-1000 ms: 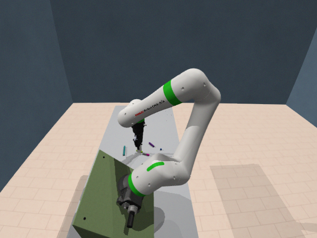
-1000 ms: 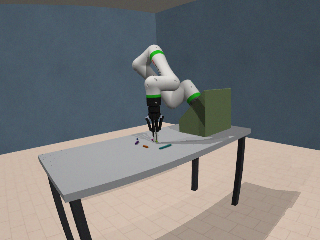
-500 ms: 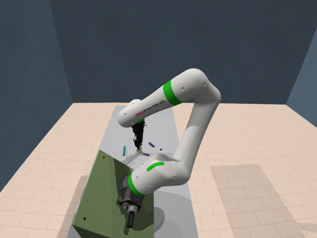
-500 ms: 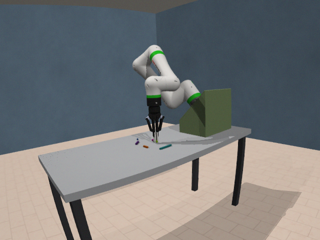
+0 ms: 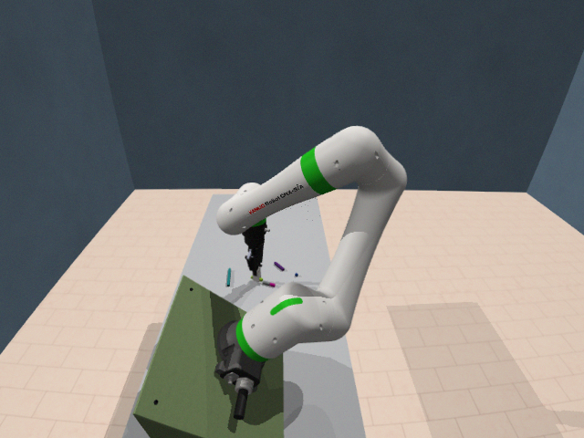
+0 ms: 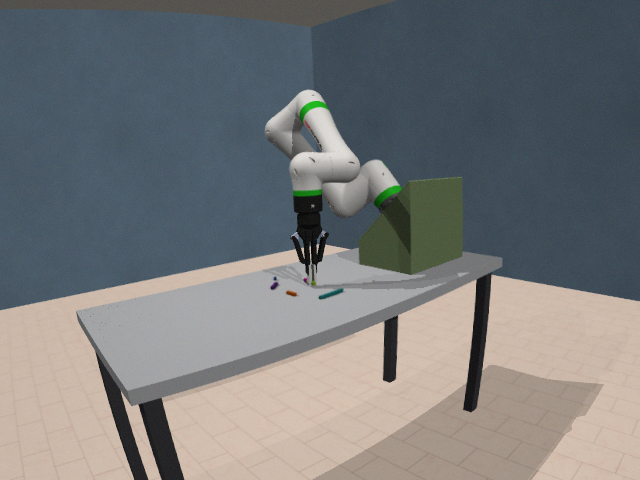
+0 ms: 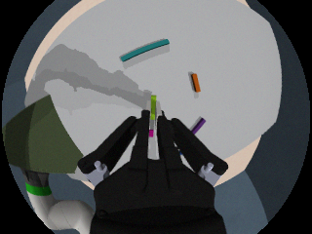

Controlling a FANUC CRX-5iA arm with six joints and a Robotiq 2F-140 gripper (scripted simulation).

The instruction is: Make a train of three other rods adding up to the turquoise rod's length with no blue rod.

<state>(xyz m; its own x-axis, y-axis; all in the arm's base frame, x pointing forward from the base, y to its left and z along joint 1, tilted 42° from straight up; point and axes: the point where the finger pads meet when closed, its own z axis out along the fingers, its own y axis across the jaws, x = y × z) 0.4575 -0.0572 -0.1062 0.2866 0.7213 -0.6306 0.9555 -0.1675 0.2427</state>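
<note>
At left on the bench [image 5: 295,245] [image 6: 206,330] [image 7: 234,49], turquoise rod [image 5: 228,276] [image 6: 330,293] [image 7: 145,50], off alone. Middle: claw [image 5: 256,274] [image 6: 311,280] [image 7: 152,106] nearly closed, clamped on lime rod [image 5: 260,279] [image 6: 313,283] [image 7: 153,103], low at the bench. Right of it, grey rod [image 5: 265,283] [image 7: 152,124], then magenta rod [image 5: 272,285] [image 6: 305,280] [image 7: 151,133]. Should square lime to their line, close the end gap without shoving, settle flat, then release straight up.

The arm [image 5: 360,235] [image 6: 330,129] [image 7: 68,214] is sharply bent, its gripper [image 5: 256,276] [image 6: 311,282] [image 7: 152,106] pointing down with fingers closed.
</note>
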